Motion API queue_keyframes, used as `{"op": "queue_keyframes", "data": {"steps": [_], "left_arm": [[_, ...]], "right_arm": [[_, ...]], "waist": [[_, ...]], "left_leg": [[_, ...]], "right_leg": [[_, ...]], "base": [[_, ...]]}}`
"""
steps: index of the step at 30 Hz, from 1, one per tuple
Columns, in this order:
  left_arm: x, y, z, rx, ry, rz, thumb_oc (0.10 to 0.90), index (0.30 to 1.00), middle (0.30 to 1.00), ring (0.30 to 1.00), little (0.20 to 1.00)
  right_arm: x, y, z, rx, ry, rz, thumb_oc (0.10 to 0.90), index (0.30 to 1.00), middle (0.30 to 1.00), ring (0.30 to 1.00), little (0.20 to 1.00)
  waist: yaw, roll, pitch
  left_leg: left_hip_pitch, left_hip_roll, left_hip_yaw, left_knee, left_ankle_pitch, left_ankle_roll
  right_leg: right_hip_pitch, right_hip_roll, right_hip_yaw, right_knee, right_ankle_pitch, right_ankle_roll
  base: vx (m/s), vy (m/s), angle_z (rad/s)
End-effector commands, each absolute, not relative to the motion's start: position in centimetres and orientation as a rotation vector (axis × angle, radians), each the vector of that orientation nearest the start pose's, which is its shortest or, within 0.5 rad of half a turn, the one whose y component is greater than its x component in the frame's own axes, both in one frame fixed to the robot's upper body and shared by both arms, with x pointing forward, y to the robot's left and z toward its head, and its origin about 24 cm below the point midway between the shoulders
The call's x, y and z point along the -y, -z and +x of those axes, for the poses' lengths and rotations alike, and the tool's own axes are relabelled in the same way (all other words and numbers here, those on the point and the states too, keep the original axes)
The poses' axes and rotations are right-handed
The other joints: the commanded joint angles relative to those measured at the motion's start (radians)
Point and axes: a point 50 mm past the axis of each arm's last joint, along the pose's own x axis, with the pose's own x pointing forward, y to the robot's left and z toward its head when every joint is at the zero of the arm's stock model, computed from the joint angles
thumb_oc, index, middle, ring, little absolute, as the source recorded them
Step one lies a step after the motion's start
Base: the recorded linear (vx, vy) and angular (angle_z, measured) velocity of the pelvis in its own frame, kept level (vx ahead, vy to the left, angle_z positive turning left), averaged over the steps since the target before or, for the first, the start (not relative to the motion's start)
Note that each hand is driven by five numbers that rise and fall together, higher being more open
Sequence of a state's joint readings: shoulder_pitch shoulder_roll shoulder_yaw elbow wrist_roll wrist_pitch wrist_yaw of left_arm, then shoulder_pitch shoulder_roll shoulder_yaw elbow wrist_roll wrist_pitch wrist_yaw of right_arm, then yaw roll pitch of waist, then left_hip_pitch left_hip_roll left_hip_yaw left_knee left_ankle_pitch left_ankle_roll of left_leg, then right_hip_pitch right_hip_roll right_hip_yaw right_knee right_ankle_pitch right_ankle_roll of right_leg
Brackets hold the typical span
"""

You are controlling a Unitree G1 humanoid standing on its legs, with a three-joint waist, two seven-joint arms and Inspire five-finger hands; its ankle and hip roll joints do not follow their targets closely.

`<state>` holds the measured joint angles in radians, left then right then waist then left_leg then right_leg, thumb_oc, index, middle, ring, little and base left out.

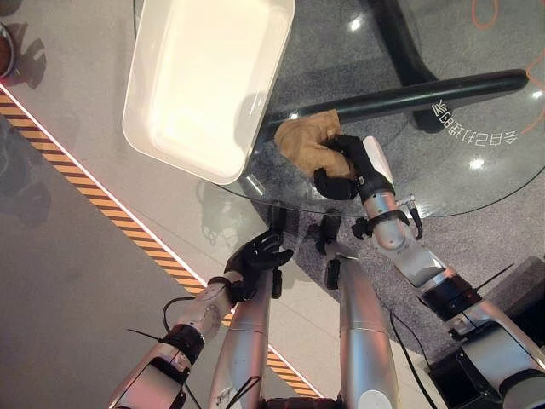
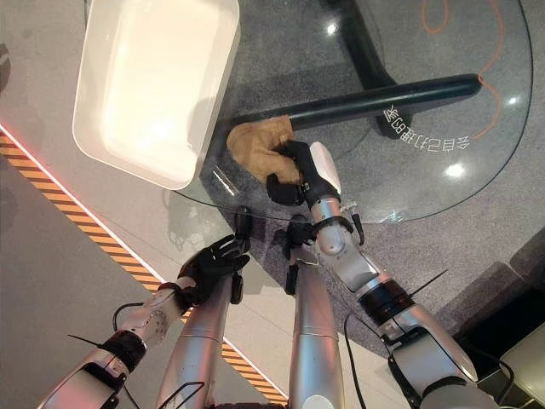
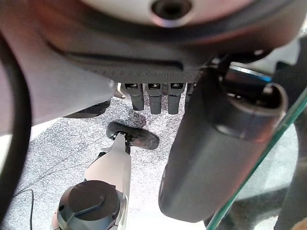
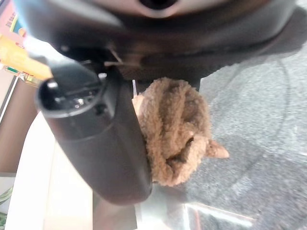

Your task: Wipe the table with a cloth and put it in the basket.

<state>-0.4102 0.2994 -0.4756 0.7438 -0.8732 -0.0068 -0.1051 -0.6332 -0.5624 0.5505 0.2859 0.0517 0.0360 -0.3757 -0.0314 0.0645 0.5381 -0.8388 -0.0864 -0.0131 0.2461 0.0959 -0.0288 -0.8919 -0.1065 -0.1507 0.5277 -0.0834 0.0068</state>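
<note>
Gripping a bunched tan cloth [image 1: 308, 143], the right hand [image 1: 349, 169] sits on the round glass bench [image 1: 477, 183] near its front edge — the fingers curled round the fabric, as the right wrist view shows the cloth [image 4: 175, 129] wadded up against the palm. The cloth rests on the glass just beside the near right corner of a white basket [image 1: 153, 136], a shallow rectangular tub that overhangs the bench's left edge; cloth and basket lie close, and I cannot tell whether they touch. Under the glass a dark bar of the bench's base [image 1: 426, 92] runs behind the cloth. The left hand [image 1: 257, 260] hangs below and in front of the bench edge — fingers loosely spread, holding nothing — over a grey floor crossed by an orange-and-black striped line [image 1: 128, 226].
</note>
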Motion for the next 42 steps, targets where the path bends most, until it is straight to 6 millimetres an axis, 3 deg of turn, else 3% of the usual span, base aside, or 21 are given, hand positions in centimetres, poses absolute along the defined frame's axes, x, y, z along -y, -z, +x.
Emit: {"op": "queue_keyframes", "data": {"steps": [1, 13, 20, 29, 33, 42], "left_arm": [[-14.2, 6.8, 25.0, -0.609, 0.240, -0.435, 0.800, 0.900, 0.900, 0.900, 0.900], [-15.3, 7.0, 23.7, -0.603, 0.270, -0.664, 0.800, 0.900, 0.900, 0.900, 0.900], [-14.5, 5.0, 23.1, -0.525, 0.409, -0.804, 0.800, 0.900, 0.900, 0.900, 0.900], [-13.2, 2.0, 22.0, -0.422, 0.652, -0.989, 0.800, 0.900, 0.900, 0.900, 0.900], [-13.0, 1.0, 22.1, -0.374, 0.699, -1.067, 0.800, 0.900, 0.900, 0.900, 0.900], [-12.4, -3.0, 23.6, -0.178, 0.791, -1.230, 0.800, 0.900, 0.900, 0.900, 0.900]], "right_arm": [[13.1, -16.8, 33.1, 0.489, -0.058, -0.522, 0.100, 0.300, 0.300, 0.300, 0.200], [14.6, -16.1, 32.5, 0.446, -0.030, -0.478, 0.100, 0.300, 0.300, 0.300, 0.200], [16.0, -15.7, 31.6, 0.451, 0.031, -0.471, 0.100, 0.300, 0.300, 0.300, 0.200], [15.7, -18.6, 28.5, 0.600, -0.100, -0.265, 0.100, 0.300, 0.300, 0.300, 0.200], [15.8, -19.1, 27.8, 0.640, -0.132, -0.227, 0.100, 0.300, 0.300, 0.300, 0.200], [15.9, -20.3, 25.8, 0.728, -0.253, -0.019, 0.100, 0.300, 0.300, 0.300, 0.200]], "waist": [[0.017, -0.020, -0.018], [0.018, -0.026, -0.018], [0.022, -0.020, -0.018], [0.002, -0.029, -0.018], [-0.005, -0.034, -0.018], [-0.019, -0.052, -0.018]], "left_leg": [[0.026, -0.008, 0.062, 0.148, -0.143, 0.043], [0.179, 0.005, 0.059, 0.089, -0.142, 0.037], [0.264, 0.002, 0.052, 0.062, -0.147, 0.041], [0.335, 0.005, 0.064, 0.046, -0.157, 0.049], [0.340, 0.008, 0.074, 0.045, -0.159, 0.053], [0.337, 0.013, 0.093, 0.061, -0.164, 0.061]], "right_leg": [[0.066, 0.036, 0.052, -0.186, 0.121, 0.083], [0.217, 0.043, 0.046, -0.209, 0.088, 0.076], [0.306, 0.044, 0.043, -0.233, 0.079, 0.072], [0.382, 0.054, 0.066, -0.260, 0.074, 0.070], [0.386, 0.057, 0.072, -0.263, 0.075, 0.070], [0.388, 0.063, 0.091, -0.264, 0.079, 0.068]], "base": [[-0.05, -0.022, 0.00], [-0.03, -0.019, 0.00], [-0.02, -0.005, 0.00], [0.00, 0.016, -0.02], [0.00, 0.025, -0.11], [0.01, 0.006, -0.02]]}}
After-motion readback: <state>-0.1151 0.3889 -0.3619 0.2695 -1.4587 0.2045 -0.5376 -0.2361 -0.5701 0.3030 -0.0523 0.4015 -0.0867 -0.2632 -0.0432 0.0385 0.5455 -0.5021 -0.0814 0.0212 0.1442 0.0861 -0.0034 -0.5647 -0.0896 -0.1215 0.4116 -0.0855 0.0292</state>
